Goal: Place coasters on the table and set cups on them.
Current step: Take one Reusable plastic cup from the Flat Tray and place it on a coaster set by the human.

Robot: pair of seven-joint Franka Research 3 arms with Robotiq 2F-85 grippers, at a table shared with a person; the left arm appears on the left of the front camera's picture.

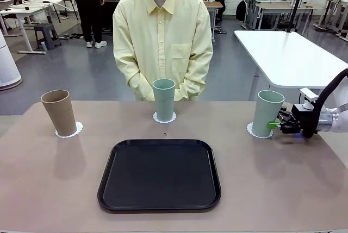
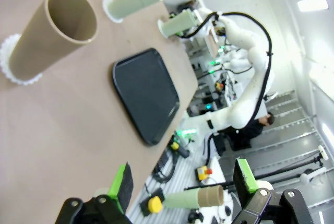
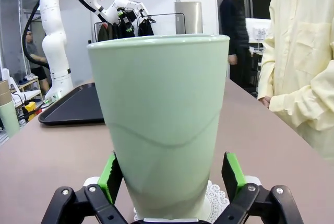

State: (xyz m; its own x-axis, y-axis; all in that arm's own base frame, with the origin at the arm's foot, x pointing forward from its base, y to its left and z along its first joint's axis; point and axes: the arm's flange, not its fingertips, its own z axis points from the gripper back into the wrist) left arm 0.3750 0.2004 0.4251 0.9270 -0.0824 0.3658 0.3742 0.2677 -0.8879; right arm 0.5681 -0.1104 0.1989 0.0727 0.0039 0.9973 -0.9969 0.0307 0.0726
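I see three empty cups on coasters, tan cup (image 1: pixel 59 112), middle green cup (image 1: pixel 163 99), right green cup (image 1: pixel 267 113) between my right gripper's (image 3: pixel 171 178) parted fingers, black tray (image 1: pixel 159 175) bare, left gripper (image 2: pixel 182 185) fingers apart.

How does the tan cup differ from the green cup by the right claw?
The tan cup is tan-brown and stands upright on its doily; the green cup is pale sage and stands upright too. The tan cup stands at the table's left end with no claw near; the green cup, at the right end, sits between the right claw's open pads. Both are tall, handleless, each on a doily.
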